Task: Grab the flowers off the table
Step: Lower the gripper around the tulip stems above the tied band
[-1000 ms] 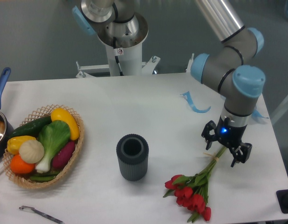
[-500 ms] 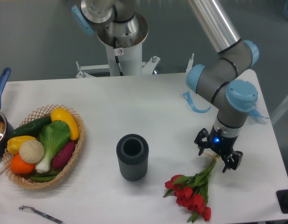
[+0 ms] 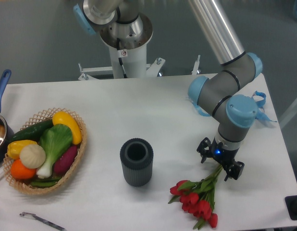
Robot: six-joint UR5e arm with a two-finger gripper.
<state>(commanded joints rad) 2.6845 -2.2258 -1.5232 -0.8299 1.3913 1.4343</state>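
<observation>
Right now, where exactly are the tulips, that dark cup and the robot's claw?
flowers (image 3: 199, 204), fixed camera, red blooms.
dark ribbed cup (image 3: 137, 166), fixed camera, outer wall.
gripper (image 3: 220, 168), fixed camera, between fingertips.

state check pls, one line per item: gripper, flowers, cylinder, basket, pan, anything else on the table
gripper: open, fingers astride the flower stems, low over the table
flowers: lying flat, not lifted
dark ribbed cylinder: upright, open top
wicker basket: full of vegetables
pan: at left edge, mostly cut off
blue ribbon: lying loose, partly behind the arm
metal tool: lying flat near the front edge
</observation>
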